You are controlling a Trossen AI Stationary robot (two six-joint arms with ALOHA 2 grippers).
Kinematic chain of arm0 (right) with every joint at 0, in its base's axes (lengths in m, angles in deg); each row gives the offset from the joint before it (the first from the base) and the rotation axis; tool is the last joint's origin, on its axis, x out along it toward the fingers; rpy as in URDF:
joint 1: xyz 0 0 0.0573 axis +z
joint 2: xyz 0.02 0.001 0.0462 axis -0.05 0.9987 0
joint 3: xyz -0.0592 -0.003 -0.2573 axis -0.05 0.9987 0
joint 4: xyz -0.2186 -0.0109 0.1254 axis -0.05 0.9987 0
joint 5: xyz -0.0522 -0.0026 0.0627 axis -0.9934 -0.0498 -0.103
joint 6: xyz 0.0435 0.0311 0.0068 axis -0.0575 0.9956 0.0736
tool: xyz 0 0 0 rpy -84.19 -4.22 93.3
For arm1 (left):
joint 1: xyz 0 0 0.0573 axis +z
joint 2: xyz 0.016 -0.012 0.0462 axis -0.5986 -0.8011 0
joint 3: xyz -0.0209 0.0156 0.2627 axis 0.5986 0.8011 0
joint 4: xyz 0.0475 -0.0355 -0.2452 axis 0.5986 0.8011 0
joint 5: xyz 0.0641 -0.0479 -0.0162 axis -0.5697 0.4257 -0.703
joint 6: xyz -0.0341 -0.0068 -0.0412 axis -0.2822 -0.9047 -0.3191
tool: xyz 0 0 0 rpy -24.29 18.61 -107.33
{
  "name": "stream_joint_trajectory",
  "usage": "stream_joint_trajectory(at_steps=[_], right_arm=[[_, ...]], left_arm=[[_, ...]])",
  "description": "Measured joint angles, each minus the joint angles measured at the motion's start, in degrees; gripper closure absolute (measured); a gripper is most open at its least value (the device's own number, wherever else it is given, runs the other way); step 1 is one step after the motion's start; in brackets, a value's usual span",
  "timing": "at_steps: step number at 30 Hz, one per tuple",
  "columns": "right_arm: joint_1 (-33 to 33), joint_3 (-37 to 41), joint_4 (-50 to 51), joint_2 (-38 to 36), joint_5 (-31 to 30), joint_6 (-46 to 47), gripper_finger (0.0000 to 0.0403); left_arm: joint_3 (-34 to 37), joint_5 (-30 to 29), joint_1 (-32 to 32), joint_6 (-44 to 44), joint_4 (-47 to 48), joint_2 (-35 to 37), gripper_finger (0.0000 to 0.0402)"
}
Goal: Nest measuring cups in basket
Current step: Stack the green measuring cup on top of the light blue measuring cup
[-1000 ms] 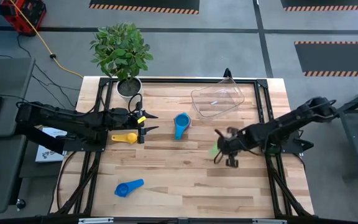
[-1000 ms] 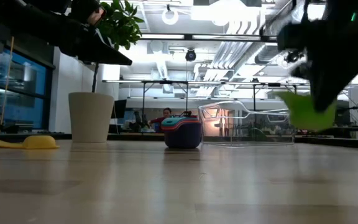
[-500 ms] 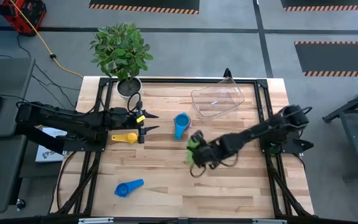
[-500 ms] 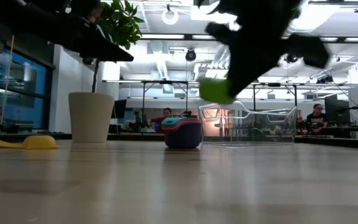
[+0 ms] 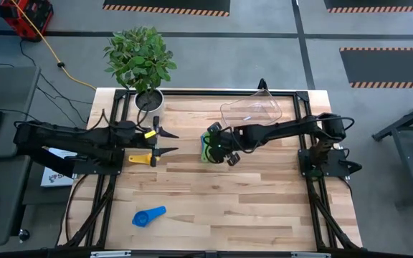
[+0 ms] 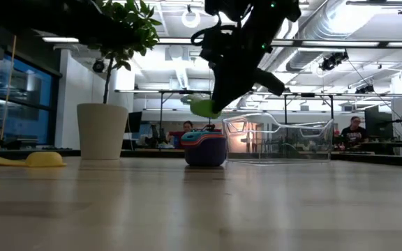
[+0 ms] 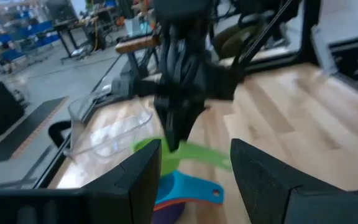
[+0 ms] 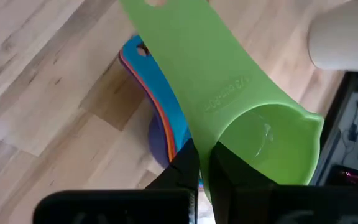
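My right gripper (image 5: 216, 148) is shut on a green measuring cup (image 6: 204, 107), which hangs just above a nested stack of cups (image 6: 204, 148) with a light blue one on top (image 8: 157, 109). The stack stands on the table near the clear basket (image 5: 251, 113). A yellow cup (image 5: 143, 159) lies below my left gripper (image 5: 172, 142), which is open and holds nothing. In the left wrist view the green cup (image 7: 179, 152) shows over the stack (image 7: 182, 193). A blue cup (image 5: 149, 216) lies near the front edge. My right gripper pinches the green cup at the bowl's wall (image 8: 205, 155), beside where the flat handle (image 8: 191, 56) joins it; one finger (image 8: 229, 171) seems to be inside the bowl, the other outside. The fingers slant down from the table's right. The cup hangs clear above the stack.
A white plant pot (image 5: 149, 100) with a leafy plant stands at the far left corner. Bare wood lies along the front and right of the table. People sit in the room beyond the far edge.
My right gripper has swept with the green cup from the table's right middle toward the left and far edge, rolling its wrist, and now hangs over the nested stack. My left gripper has risen a little and stays open.
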Motion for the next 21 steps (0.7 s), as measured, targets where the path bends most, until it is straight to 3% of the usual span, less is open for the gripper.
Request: stream_joint_trajectory(at_steps=[9,21], right_arm=[[-1.2,0.0,0.5,2.1,2.4,-0.3,0.0400],[-2.4,0.0,0.1,2.5,2.7,0.9,0.0357]], left_arm=[[0.0,1.8,0.0,-2.9,0.3,3.0,0.0218],[0.0,1.8,0.0,-3.0,0.2,3.0,0.0218]])
